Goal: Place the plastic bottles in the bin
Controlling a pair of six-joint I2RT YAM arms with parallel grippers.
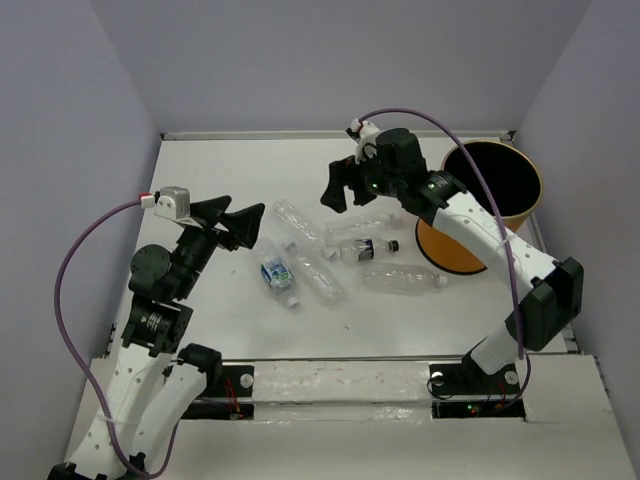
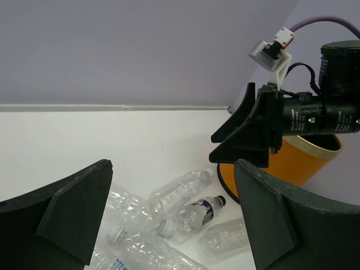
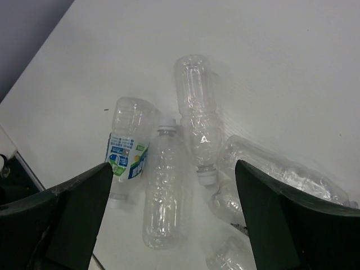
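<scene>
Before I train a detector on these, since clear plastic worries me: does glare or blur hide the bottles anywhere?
Top external: even light, clear plastic bottles faint against the white table. Right wrist: sharp, no glare. Left wrist: bottles slightly soft.

White table (image 1: 230, 170), lilac walls (image 1: 300, 60) w/ even light

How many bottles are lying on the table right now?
6, all in one cluster: labelled bottle leftmost; long bottle behind it; white-capped bottle beside it; dark-capped bottle centre; right bottle; far bottle by the right gripper. The bin may hide more.
</scene>
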